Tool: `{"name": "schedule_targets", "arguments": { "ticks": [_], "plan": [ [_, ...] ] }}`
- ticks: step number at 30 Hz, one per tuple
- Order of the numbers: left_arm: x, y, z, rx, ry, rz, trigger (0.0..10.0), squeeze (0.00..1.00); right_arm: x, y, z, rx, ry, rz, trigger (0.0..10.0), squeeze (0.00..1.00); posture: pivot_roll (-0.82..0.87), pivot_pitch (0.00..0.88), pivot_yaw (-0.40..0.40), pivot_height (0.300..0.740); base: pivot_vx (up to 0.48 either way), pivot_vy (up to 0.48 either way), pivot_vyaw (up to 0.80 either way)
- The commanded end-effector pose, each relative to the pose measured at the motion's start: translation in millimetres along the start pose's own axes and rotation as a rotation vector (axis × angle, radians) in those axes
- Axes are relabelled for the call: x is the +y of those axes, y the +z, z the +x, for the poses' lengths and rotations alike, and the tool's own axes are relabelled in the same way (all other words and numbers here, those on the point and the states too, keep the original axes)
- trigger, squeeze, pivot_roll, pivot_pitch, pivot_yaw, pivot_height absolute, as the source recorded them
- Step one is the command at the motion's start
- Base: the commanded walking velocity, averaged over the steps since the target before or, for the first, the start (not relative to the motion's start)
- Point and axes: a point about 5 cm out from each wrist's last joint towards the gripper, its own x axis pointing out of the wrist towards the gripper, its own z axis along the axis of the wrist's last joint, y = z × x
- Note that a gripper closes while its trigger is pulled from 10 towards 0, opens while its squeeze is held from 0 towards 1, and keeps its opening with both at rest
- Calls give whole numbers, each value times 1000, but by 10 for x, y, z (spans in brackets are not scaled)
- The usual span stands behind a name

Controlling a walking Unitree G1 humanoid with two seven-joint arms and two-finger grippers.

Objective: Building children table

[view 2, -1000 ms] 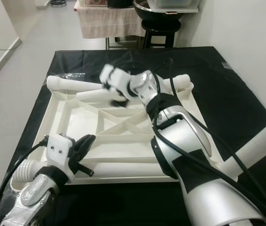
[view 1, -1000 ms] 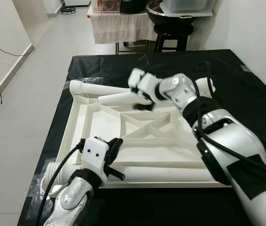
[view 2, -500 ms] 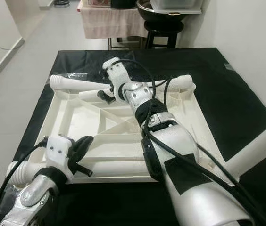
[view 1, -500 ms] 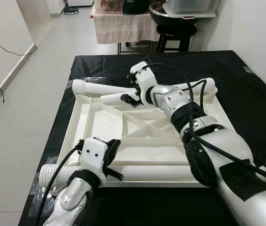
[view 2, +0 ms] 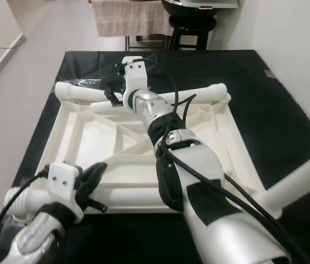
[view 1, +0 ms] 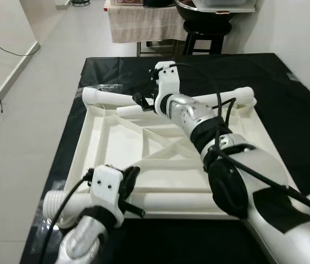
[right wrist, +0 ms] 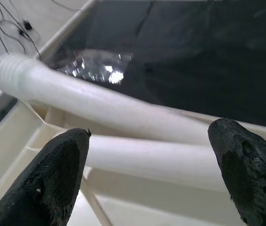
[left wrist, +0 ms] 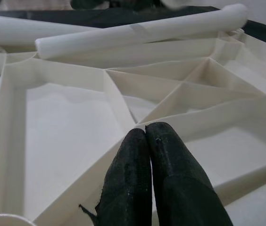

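Since a second ago the right gripper (view 1: 144, 102) has swung further out to the far left of the upturned white tabletop (view 1: 116, 144) and is now sitting right over the table legs at the far edge. Its two black fingers (right wrist: 53, 181) are spread wide apart, and in the right wrist view you can see them straddling the nearer white leg (right wrist: 147, 157) without actually touching it, with the other threaded leg (right wrist: 76, 96) lying just beyond.

So the tabletop is lying underside up on the black mat (view 1: 287, 110), ribs showing, kind of a big X of bracing in the middle. One long leg (view 1: 108, 99) with a ridged end lies across the far left corner, another leg (view 1: 229, 97) reaches to the far right corner, and one more leg (view 1: 171, 202) runs along the near edge.

Left gripper (view 1: 132, 192) is down at the near left corner, hovering just above the near rim of the tabletop. Its fingers (left wrist: 163, 183) are pressed together with nothing between them, pointing in over the ribbed underside.

Far back there's a black stool (view 1: 201, 38) and a table with a cloth (view 1: 141, 25) on the pale floor (view 1: 28, 110).
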Motion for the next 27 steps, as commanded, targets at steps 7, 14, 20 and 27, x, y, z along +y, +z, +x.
{"name": "schedule_targets", "arguments": {
  "ticks": [7, 14, 20, 27],
  "plan": [
    [100, 340, -70, -97, 77, -10, 10000, 0, 76, 184, -8, -87, -22, -9, 10000, 0, 95, 306, -57, 740, 0, 0, 0],
    [114, 545, -117, -146, 100, 2, 10000, 0, 12, 321, -37, -108, -75, 7, 10000, 0, 102, 331, -58, 740, 0, 0, 0],
    [97, 549, -108, -134, 99, -2, 10000, 0, -74, 231, -37, -49, -111, -17, 10000, 0, 93, 329, -56, 740, 0, 0, 0],
    [108, 554, -51, -114, 77, 12, 10000, 0, -176, 212, -55, -14, -123, -6, 10000, 0, 70, 289, -42, 740, 0, 0, 0]
  ]
}}
